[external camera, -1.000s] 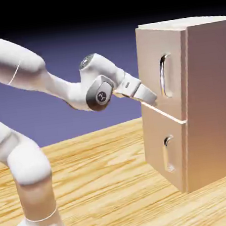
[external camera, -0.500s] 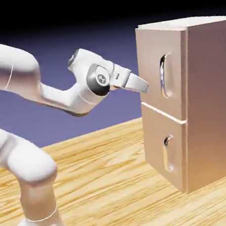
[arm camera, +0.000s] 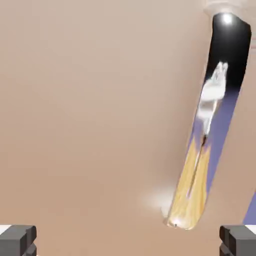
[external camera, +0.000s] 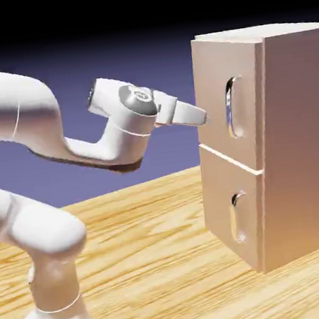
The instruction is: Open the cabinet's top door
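The cabinet (external camera: 293, 139) is a tall pinkish-tan box at the exterior view's right. Its top door (external camera: 213, 85) is flush and carries a long vertical silver handle (external camera: 232, 108) over an oval recess. My gripper (external camera: 203, 117) hovers just left of the door's front face, pointing at it, level with the handle's lower part. In the hand view the door panel (arm camera: 90, 115) fills the frame and the shiny handle (arm camera: 202, 135) runs slanted at the right. Both grey fingertips (arm camera: 17, 241) sit wide apart at the bottom corners with nothing between them, so the gripper is open.
The shorter lower door (external camera: 224, 203) with its small handle (external camera: 237, 216) sits beneath, also flush. The cabinet stands on a wooden table (external camera: 167, 260). My white arm (external camera: 24, 122) arches in from the left.
The hand has risen from the seam between the two doors to the height of the top door's handle and levelled out, its tip a little further back from the door. The jaws stayed open.
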`<action>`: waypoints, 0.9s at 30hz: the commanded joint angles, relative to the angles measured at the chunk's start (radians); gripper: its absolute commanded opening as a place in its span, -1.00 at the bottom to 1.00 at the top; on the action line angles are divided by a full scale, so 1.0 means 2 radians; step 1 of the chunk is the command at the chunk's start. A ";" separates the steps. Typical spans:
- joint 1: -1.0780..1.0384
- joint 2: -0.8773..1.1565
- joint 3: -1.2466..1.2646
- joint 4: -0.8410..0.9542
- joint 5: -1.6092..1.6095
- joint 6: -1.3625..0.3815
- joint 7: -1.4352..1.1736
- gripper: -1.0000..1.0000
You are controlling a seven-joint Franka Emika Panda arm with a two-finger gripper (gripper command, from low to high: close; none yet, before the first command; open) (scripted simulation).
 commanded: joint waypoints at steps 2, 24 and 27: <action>0.013 -0.007 -0.014 0.003 -0.044 -0.005 0.033 1.00; 0.169 -0.067 -0.171 0.053 -0.504 -0.057 0.387 1.00; 0.223 -0.036 -0.205 0.094 -0.519 -0.069 0.400 1.00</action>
